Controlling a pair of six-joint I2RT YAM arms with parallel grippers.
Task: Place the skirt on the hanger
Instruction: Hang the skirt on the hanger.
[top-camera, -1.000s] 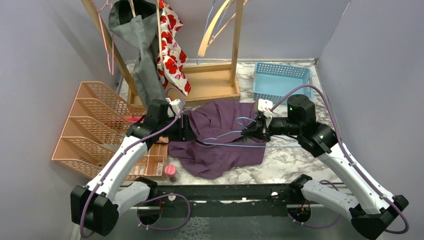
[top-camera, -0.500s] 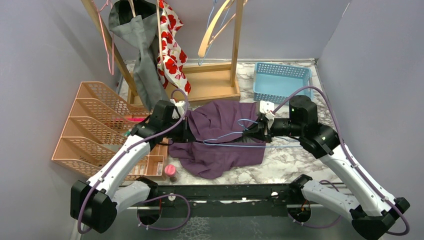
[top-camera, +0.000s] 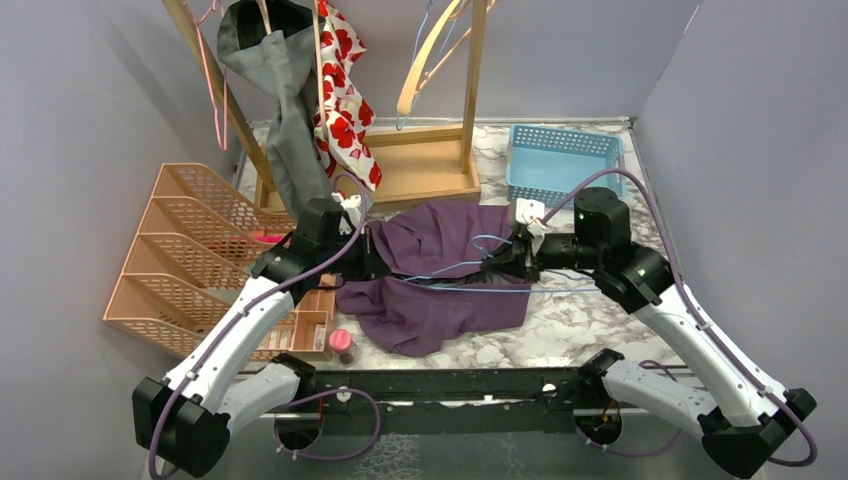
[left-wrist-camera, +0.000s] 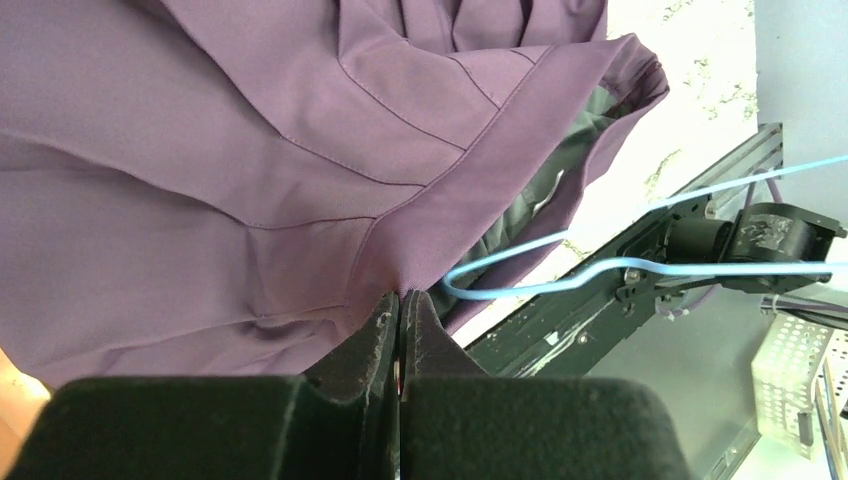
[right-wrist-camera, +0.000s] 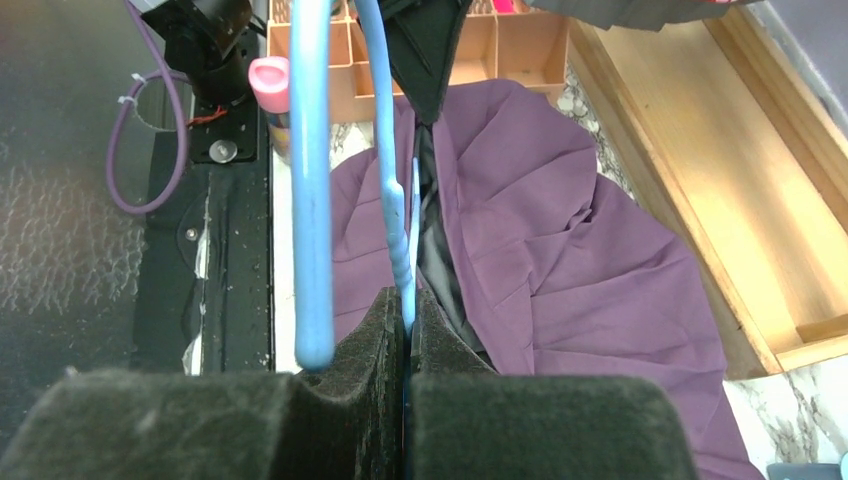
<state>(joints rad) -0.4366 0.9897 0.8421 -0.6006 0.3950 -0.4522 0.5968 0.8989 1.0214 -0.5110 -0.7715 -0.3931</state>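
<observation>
the skirt (top-camera: 440, 275) lies crumpled mid-table (top-camera: 600, 322), soft, light and limp, likely to sag from any one hold; its firmer waistband (left-wrist-camera: 500, 160) looks the best grip. the left gripper (left-wrist-camera: 400, 312) pinches that band, the right gripper (right-wrist-camera: 408, 312) the thin, stiff hanger (right-wrist-camera: 311, 200).

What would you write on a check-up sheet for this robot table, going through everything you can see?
Surface: marble-patterned table, its middle covered by cloth.
Job's things: purple skirt lies crumpled on the table; blue hanger reaches across it; skirt not hung yet.
Clutter: orange file rack, blue basket, pink-capped bottle.
Grippers: left gripper shut on the skirt's waistband; right gripper shut on the hanger.
Cables: purple cables run along both arms, one looping by the left base.
Surroundings: wooden rack holding a grey garment and a red-flowered garment; grey walls.
</observation>
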